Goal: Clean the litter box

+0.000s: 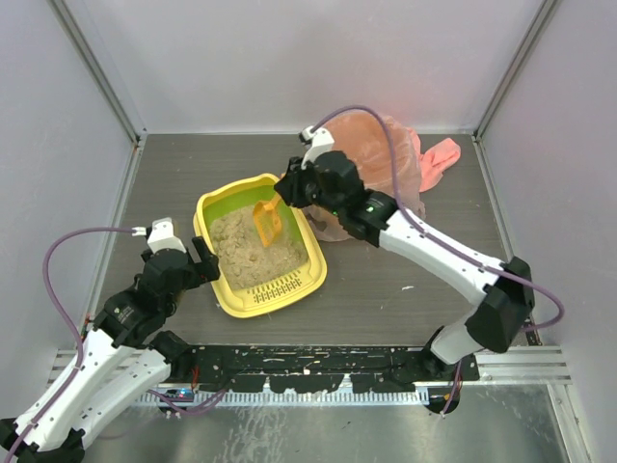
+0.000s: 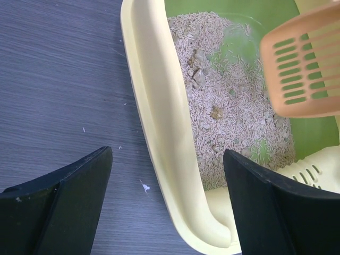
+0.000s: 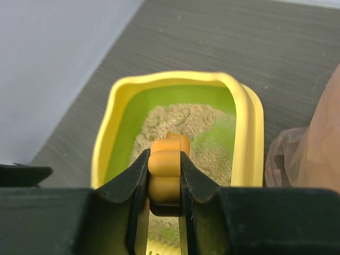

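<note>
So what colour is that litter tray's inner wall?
Green; the litter box shows it best in the right wrist view.

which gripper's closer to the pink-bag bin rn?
Right. The right gripper, shut on the scoop over the litter box, sits beside the bin; the left gripper is at the box's opposite rim.

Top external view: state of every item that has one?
litter box: upright on table, litter inside, green floor partly bare.
scoop: held over the litter, slotted blade down.
right tool: shut on scoop handle.
left tool: open, astride the box's long rim.
bin: upright, lined with pink bag.
</note>
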`<state>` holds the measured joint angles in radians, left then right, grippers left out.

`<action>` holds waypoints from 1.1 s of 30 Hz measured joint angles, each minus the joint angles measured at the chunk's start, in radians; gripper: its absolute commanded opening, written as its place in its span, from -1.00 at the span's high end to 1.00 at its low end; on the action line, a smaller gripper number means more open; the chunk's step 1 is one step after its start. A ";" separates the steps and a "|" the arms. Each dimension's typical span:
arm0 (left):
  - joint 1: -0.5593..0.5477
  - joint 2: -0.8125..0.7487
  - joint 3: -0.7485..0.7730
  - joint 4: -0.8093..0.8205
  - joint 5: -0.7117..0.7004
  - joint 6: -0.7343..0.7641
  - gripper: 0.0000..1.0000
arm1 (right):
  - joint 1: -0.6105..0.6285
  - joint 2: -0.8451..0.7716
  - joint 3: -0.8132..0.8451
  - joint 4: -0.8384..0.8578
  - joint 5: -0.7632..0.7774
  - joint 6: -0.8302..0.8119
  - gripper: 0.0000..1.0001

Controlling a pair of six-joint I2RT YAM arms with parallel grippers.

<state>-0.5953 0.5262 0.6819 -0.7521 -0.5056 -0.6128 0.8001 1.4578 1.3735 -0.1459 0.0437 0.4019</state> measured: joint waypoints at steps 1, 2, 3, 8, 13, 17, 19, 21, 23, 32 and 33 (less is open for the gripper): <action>0.000 0.001 0.000 0.000 0.003 0.000 -0.54 | 0.016 0.030 0.008 -0.013 0.034 -0.008 0.99; 0.000 0.002 0.000 0.001 0.008 0.002 -0.49 | 0.027 0.055 0.009 -0.018 0.063 -0.015 0.99; 0.000 0.005 0.000 0.002 0.012 0.004 -0.46 | 0.038 0.077 0.009 -0.025 0.087 -0.022 0.99; 0.000 0.028 0.000 0.005 0.037 0.023 -0.47 | 0.048 0.158 0.016 -0.033 0.160 -0.037 0.99; 0.000 0.040 0.000 0.011 0.043 0.027 -0.50 | 0.043 0.229 0.054 -0.029 0.174 -0.037 0.99; 0.000 0.069 0.000 0.024 0.047 0.027 -0.50 | 0.042 0.266 0.064 -0.018 0.171 -0.028 0.99; 0.000 0.089 -0.004 0.031 0.048 0.027 -0.49 | 0.038 0.273 0.064 -0.005 0.158 -0.019 0.99; 0.000 0.109 -0.012 0.045 0.048 0.027 -0.47 | 0.029 0.277 0.064 0.003 0.141 -0.006 0.99; 0.000 0.129 -0.020 0.055 0.048 0.027 -0.45 | 0.019 0.284 0.064 0.014 0.112 0.015 0.99; 0.000 0.203 -0.036 0.105 0.050 0.027 -0.36 | -0.028 0.342 0.064 0.070 0.030 0.098 0.99; 0.000 0.210 -0.036 0.111 0.050 0.027 -0.34 | -0.029 0.346 0.064 0.074 0.023 0.112 0.99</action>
<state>-0.5953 0.7361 0.6456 -0.6407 -0.4553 -0.5861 0.7708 1.8034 1.4380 -0.0719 0.0662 0.5140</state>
